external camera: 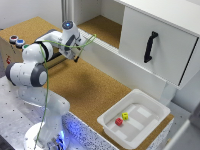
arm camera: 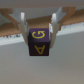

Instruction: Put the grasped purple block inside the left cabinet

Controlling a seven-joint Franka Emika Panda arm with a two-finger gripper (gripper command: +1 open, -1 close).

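My gripper (external camera: 76, 57) is shut on the purple block (arm camera: 39, 43), a small dark cube with yellow letters, held between both fingers (arm camera: 23, 24) in the wrist view. In the exterior view the gripper hangs over the cork table just in front of the white ledge of the left cabinet (external camera: 101, 26), the open white-walled compartment with a cork-brown floor. The block itself is too small to make out in the exterior view. The gripper (arm camera: 40, 36) is outside the compartment, toward the exterior view's left of its opening.
A white panel with a black handle (external camera: 150, 46) fronts the section to the exterior view's right. A white tray (external camera: 152, 106) at the table's front right holds a red block (external camera: 119, 121) and a yellow block (external camera: 125, 116). A box with buttons (external camera: 16, 41) stands at the left.
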